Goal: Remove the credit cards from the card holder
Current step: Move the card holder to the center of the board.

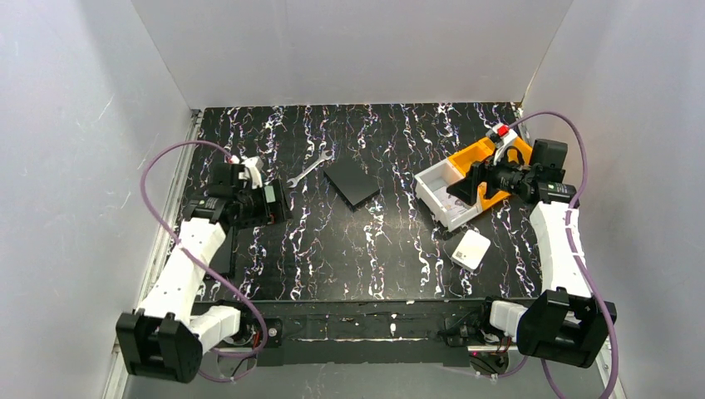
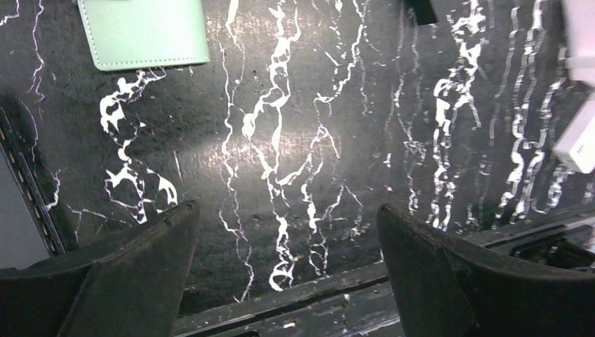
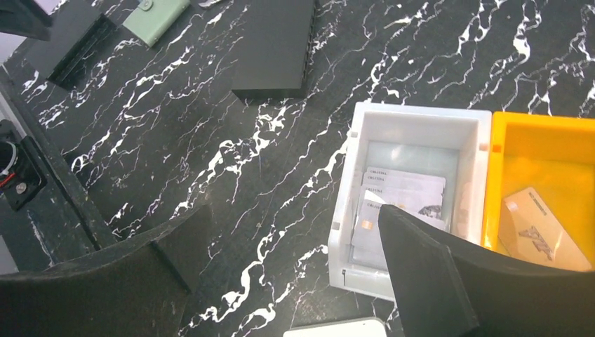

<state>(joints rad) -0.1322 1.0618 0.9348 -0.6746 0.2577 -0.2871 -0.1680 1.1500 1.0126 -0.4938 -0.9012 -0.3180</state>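
Bench [image 1: 332, 258]: black, white-veined, walled in white on three sides. Card holder [image 2: 144, 31]: mint-green, stitched at the rim, folded shut, flat on the bench close to its left edge about midway back; hidden under the left arm in the overhead view. Left hand [image 2: 286, 210]: spread wide, holding nothing, hanging over bare bench just short of the card holder and clear of it. Right hand [image 3: 293, 210]: likewise spread wide and holding nothing, poised above the white bin [image 3: 421, 112], touching neither bin nor contents. Credit cards [image 3: 403, 196]: several pale ones overlapping, flat on the floor of the white bin; a tan card [image 3: 544, 228] flat in the orange bin [image 3: 540, 126]. Both bins side by side, walls touching, toward the far right corner of the bench. Black square plate [image 1: 352, 183]: flat near the middle of the bench, toward the far edge. Wrench [image 1: 312, 166]: just left of the plate, apart from it. White square box [image 1: 471, 248]: on the bench nearer the front edge than the bins, right of centre.
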